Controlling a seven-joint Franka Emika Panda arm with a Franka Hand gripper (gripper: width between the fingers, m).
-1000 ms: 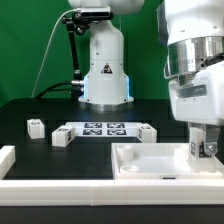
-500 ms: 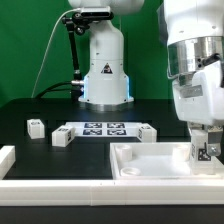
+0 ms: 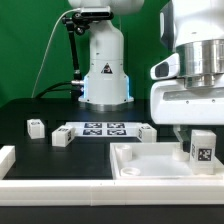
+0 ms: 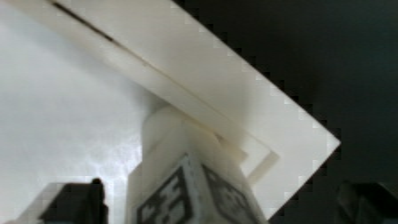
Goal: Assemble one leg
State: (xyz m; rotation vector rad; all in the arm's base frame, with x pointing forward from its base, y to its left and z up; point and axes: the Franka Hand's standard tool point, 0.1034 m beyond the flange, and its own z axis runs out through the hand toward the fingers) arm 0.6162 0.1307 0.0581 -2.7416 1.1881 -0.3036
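A leg (image 3: 203, 149), a small white post with a black-and-white tag, stands upright in the right corner of the large white recessed tray-like piece (image 3: 140, 163). My gripper (image 3: 197, 128) is just above it and open. In the wrist view the leg (image 4: 185, 180) stands on the white piece (image 4: 89, 110), between my two dark fingertips (image 4: 79, 201), with a gap on each side. My gripper (image 4: 222, 203) touches nothing. Three more legs lie on the black table: one (image 3: 36, 127) at the exterior view's left, one (image 3: 61, 138) beside it, one (image 3: 147, 133) past the marker board.
The marker board (image 3: 103, 129) lies flat at mid-table. A white robot base (image 3: 105, 70) stands behind it. A white rim (image 3: 8, 160) runs along the front and the exterior view's left of the table.
My gripper has let go of the leg, and has turned. The leg stays standing in the tray-like piece's corner.
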